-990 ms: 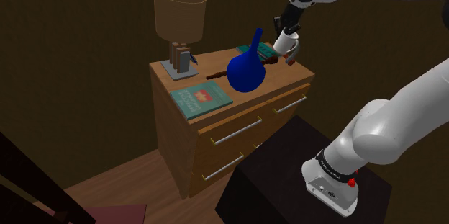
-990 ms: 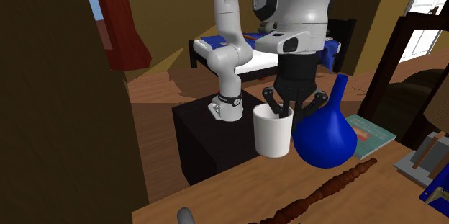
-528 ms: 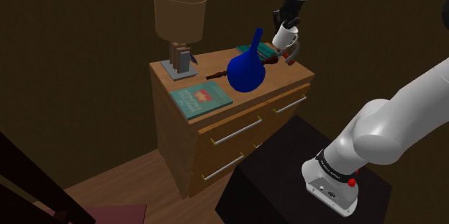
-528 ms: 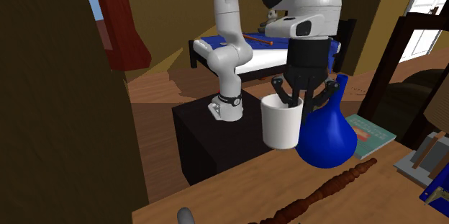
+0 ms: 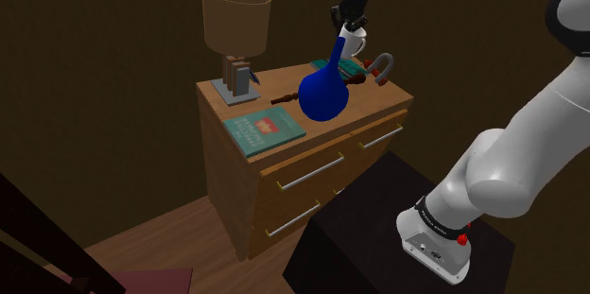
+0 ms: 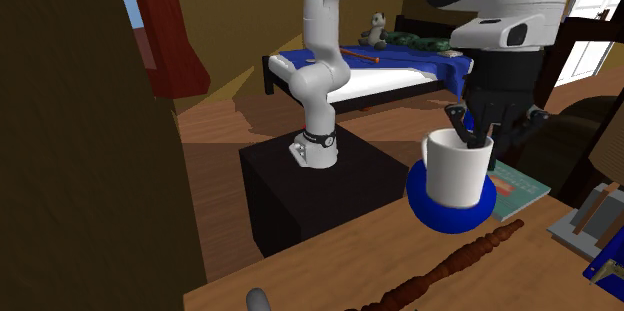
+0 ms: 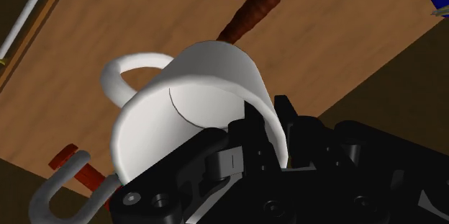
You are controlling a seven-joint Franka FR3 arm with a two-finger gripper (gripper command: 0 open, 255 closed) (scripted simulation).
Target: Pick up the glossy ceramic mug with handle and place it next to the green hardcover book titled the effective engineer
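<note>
While the wooden dresser top [image 5: 373,101] sits far below the pincer [image 6: 478,139], the blue vase [image 5: 323,94] stands just under it. The white mug [image 6: 458,169] hangs in the air, its rim pinched tight by the pincer.

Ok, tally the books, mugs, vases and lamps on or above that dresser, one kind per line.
Books: 2, the front book and the rear book
Mugs: 1, the white mug
Vases: 1, the blue vase
Lamps: 1, the lamp
Total: 5

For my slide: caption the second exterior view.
Black gripper holds a white mug by its rim, in front of a blue vase.
</note>
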